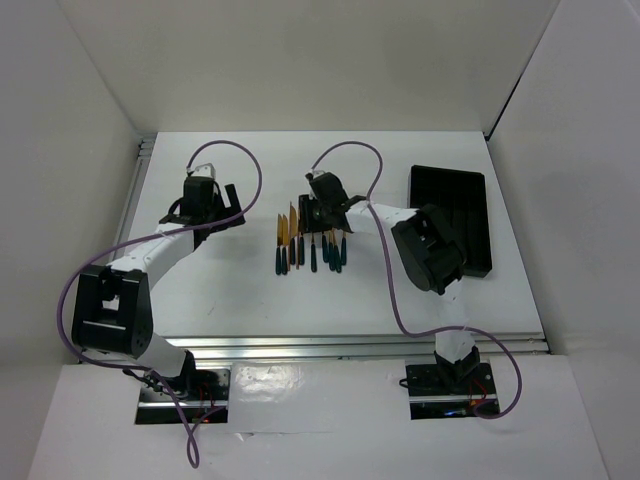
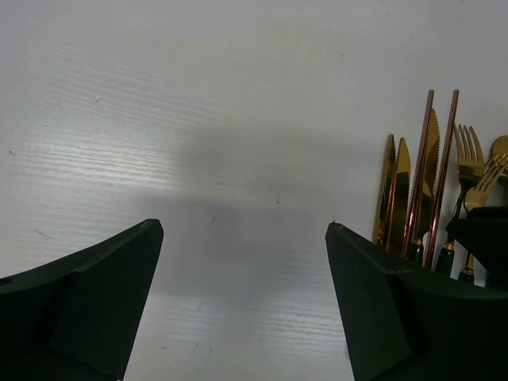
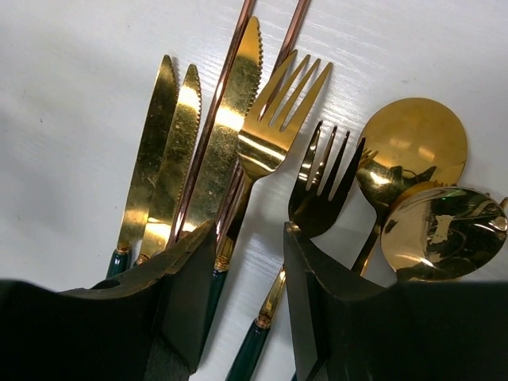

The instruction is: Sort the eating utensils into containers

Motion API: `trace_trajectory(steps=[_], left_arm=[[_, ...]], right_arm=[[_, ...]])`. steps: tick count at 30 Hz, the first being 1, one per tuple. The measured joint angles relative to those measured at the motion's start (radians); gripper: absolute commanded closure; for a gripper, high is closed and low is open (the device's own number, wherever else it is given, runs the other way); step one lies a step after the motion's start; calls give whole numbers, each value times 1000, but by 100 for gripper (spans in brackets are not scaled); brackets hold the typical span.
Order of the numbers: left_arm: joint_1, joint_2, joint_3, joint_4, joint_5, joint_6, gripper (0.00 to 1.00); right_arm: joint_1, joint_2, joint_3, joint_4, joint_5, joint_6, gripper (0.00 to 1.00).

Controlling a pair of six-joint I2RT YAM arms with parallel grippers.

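Note:
The eating utensils (image 1: 310, 240) lie side by side at the table's middle, gold heads pointing away. My right gripper (image 1: 322, 210) hovers low over them, closing. In the right wrist view its jaws (image 3: 250, 226) straddle a fork's teal handle (image 3: 270, 305), with knives (image 3: 171, 151), chopsticks (image 3: 238, 32), forks (image 3: 278, 119) and spoons (image 3: 413, 139) beyond. My left gripper (image 1: 205, 208) is open and empty over bare table (image 2: 244, 226), left of the utensils; knives (image 2: 401, 190) and chopsticks (image 2: 425, 143) show at its right. The black divided tray (image 1: 455, 215) sits at the right.
White walls enclose the table on the left, back and right. A metal rail (image 1: 360, 343) runs along the near edge. Purple cables (image 1: 395, 290) loop over both arms.

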Motion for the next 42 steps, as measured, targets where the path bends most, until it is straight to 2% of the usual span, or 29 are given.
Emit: trace_trajectory(steps=[4,8,16,25,29,33,38,42], left_arm=[[0,5,0,1,0,0,1],[0,15,0,1,0,0,1],[0,19,0,1,0,-1,1],[0,26,0,1,0,-2,1],[0,26,0,1,0,-2,1],[0,26,0,0,0,-2,1],[0,26,0,1,0,-2,1],[0,26,0,1,0,-3,1]], right_arm=[[0,13,11,3,-4,7,60],[0,23,15,3,-2,12,75],[0,36,31,-7,11,27,96],[0,19,51,-61,73,21,98],[0,-76,23,-85,116,2,98],[-16,-240,-27,-90,177,-19,98],[-141,-436,-100,-86,236,-42,98],[-288,-516,-174,-87,311,-61,98]])
